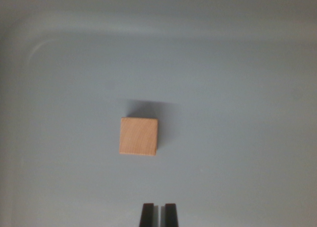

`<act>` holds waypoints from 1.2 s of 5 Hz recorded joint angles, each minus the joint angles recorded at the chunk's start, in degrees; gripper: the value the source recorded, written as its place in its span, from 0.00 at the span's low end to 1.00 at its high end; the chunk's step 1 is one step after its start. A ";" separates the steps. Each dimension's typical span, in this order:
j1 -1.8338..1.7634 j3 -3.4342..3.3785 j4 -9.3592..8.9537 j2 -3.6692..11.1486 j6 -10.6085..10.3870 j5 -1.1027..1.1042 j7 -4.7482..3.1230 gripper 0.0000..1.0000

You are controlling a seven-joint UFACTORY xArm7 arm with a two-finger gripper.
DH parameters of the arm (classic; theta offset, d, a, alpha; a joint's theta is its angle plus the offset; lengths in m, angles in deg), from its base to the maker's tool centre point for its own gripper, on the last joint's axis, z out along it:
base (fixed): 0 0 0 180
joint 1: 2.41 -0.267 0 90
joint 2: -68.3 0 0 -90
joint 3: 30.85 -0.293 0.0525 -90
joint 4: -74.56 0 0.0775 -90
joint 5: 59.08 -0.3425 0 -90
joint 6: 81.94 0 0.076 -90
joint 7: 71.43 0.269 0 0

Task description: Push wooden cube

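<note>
**Cube waits, fingers drawn together behind it**

Wood grain shows on the top of the wooden cube [138, 136], which sits alone near the middle of the grey bench [247, 88], its shadow falling toward the far side. The end effector [159, 214] peeks in at the bottom edge, its two dark fingertips nearly closed with only a sliver between them, holding nothing, and well short of the cube. It stands slightly toward the wrist view's right of the cube's centre, so I reckon a straight push could catch it off-centre and spin it aside rather than slide it. Coming in too high might skim over the top. No brand, label or writing is visible anywhere.
</note>
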 joint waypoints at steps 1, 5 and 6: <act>-0.20 -0.12 -2.01 0.60 -2.48 0.18 0.56 0.00; -0.62 -0.36 -6.14 1.83 -7.58 0.56 1.70 0.00; -0.62 -0.36 -6.14 1.83 -7.58 0.56 1.70 0.00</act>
